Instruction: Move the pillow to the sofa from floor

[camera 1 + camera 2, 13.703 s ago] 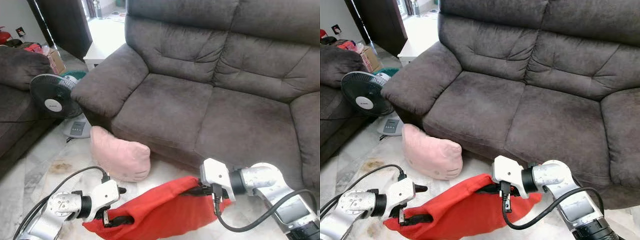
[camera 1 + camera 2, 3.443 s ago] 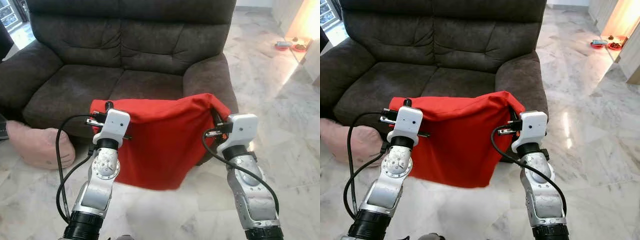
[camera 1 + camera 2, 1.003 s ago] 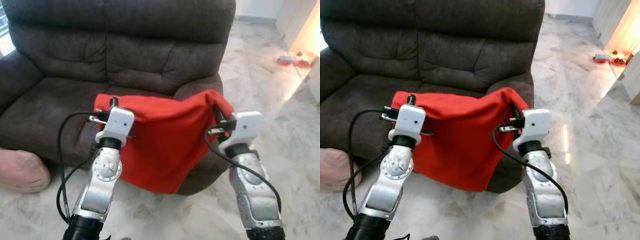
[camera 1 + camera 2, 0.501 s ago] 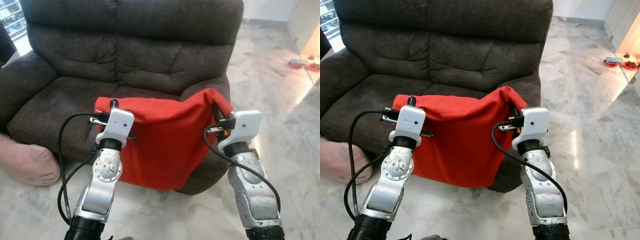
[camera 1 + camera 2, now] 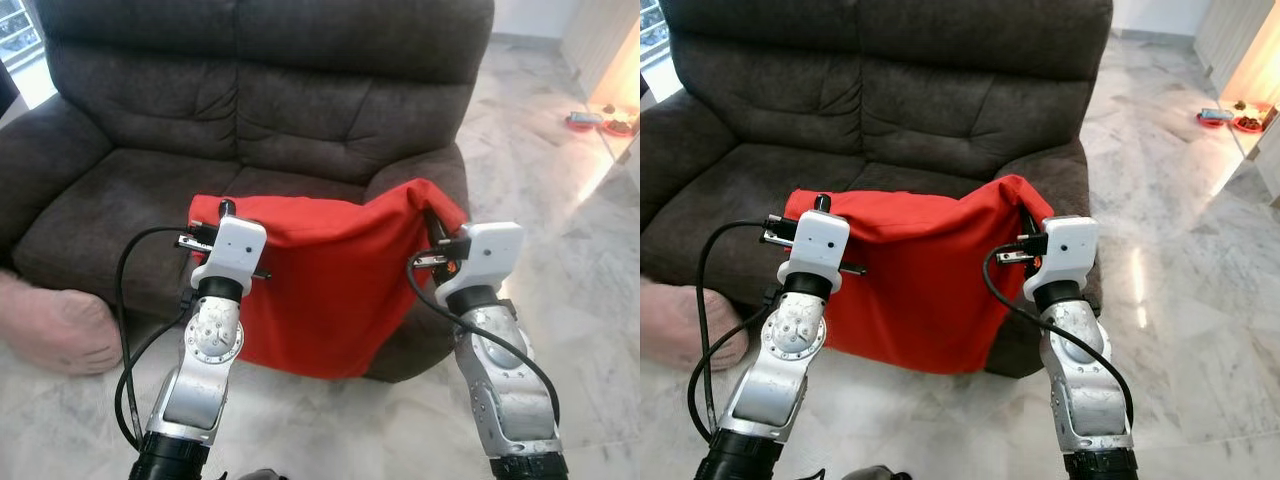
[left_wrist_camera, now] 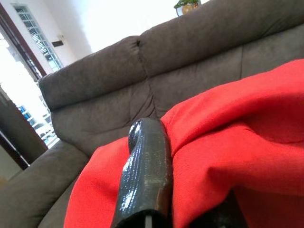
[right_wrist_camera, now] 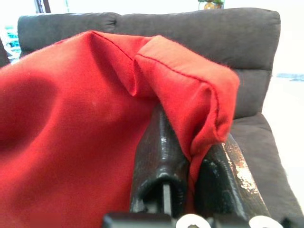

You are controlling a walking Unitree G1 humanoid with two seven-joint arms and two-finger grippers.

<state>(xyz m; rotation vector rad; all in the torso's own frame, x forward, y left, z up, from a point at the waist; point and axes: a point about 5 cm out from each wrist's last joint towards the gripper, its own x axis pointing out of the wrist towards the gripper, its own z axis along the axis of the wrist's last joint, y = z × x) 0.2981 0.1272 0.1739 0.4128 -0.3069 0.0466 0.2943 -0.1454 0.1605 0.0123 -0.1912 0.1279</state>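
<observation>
The red pillow [image 5: 320, 290] hangs in front of the sofa [image 5: 270, 90], hiding part of its seat and right armrest. The pink cushion [image 5: 50, 330] on the floor is cut by the picture's left edge. Small items [image 5: 600, 122] far right are too small to identify.

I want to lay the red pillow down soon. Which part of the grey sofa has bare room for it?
The dark grey fabric sofa has both seat cushions bare: the left one beside the left armrest, and the right one behind the red cloth pillow, which the left gripper and right gripper hold up. The floor at the left holds a pink pillow.
</observation>
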